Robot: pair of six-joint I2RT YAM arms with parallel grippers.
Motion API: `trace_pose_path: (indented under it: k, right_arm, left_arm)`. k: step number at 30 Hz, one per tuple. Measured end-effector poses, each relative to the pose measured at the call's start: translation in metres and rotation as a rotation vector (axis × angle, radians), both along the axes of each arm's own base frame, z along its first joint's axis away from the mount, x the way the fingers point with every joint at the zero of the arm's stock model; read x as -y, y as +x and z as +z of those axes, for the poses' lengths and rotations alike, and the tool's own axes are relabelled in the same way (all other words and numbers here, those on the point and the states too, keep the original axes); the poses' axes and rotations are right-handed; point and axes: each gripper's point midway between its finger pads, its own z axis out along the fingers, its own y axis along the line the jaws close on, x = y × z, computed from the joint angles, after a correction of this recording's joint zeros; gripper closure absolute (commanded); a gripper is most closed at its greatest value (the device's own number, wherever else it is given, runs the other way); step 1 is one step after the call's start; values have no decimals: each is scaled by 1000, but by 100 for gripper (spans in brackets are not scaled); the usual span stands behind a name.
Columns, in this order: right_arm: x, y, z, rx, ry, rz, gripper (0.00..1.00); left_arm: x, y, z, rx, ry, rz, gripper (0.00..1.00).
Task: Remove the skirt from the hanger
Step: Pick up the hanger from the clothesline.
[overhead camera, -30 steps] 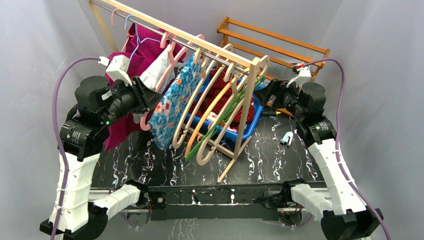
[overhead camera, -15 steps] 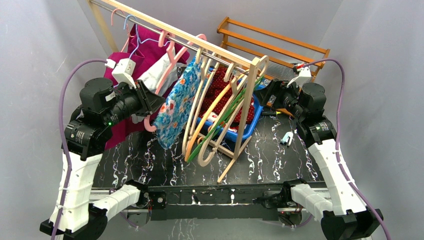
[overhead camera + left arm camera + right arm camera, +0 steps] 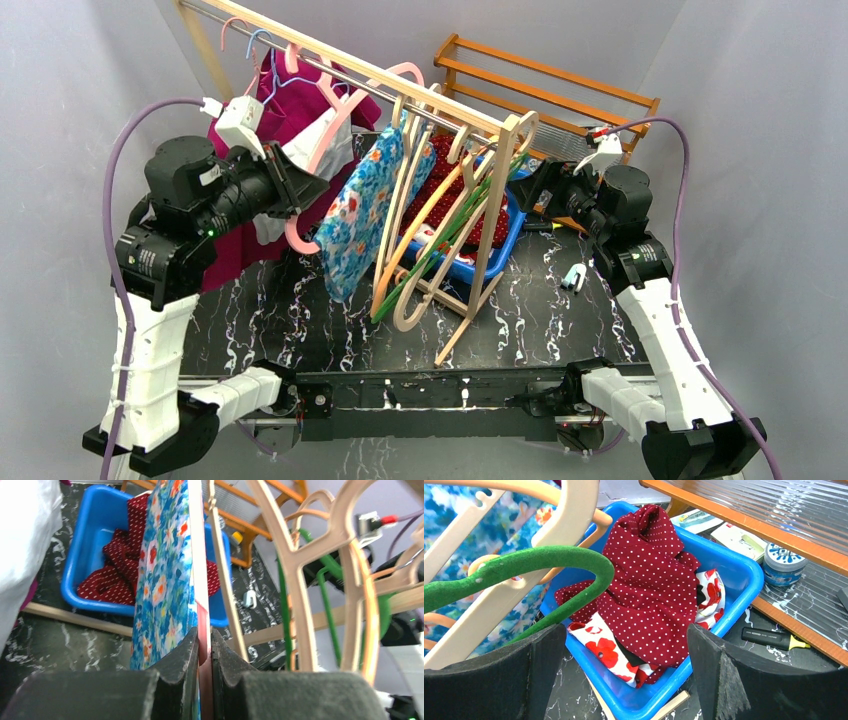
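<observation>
A wooden rack (image 3: 400, 85) crosses the far worktop (image 3: 560, 320). The floral skirt (image 3: 360, 215) hangs mid-rail on a hanger, so removal seems barely begun. The left tool (image 3: 204, 650) clamps what looks like the pink hanger (image 3: 335, 120) beside it. The right tool (image 3: 624, 645) is spread apart, empty.

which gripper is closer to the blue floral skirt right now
Left. The left gripper is pinched shut on the pink hanger beside the floral skirt. The right gripper hangs open beyond the empty hangers, over the blue bin, apart from the skirt.
</observation>
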Motion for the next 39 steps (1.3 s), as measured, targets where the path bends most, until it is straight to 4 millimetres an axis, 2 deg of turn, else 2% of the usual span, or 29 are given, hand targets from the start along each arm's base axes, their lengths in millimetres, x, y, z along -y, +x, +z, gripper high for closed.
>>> trace_pose_path:
  k: [4, 10, 15, 23, 29, 34, 39]
  right_arm:
    - [-1, 0, 0, -1, 0, 3, 2]
    - [0, 0, 0, -1, 0, 3, 2]
    - [0, 0, 0, 0, 1, 3, 2]
    - [0, -1, 1, 1, 1, 3, 2]
    - [0, -1, 1, 1, 2, 2, 2]
    - [0, 0, 1, 0, 3, -4, 2]
    - [14, 10, -9, -62, -5, -91, 2]
  left_arm:
    - [12, 7, 17, -31, -73, -19, 100]
    - [23, 10, 27, -69, -159, -37, 100]
    - [28, 12, 36, -70, -205, -47, 100]
    - [39, 33, 53, -52, -270, -49, 100]
    - [38, 39, 61, -33, -305, -20, 100]
    - [37, 46, 56, -20, -297, -4, 100]
    - [38, 58, 26, -49, -258, 10, 100]
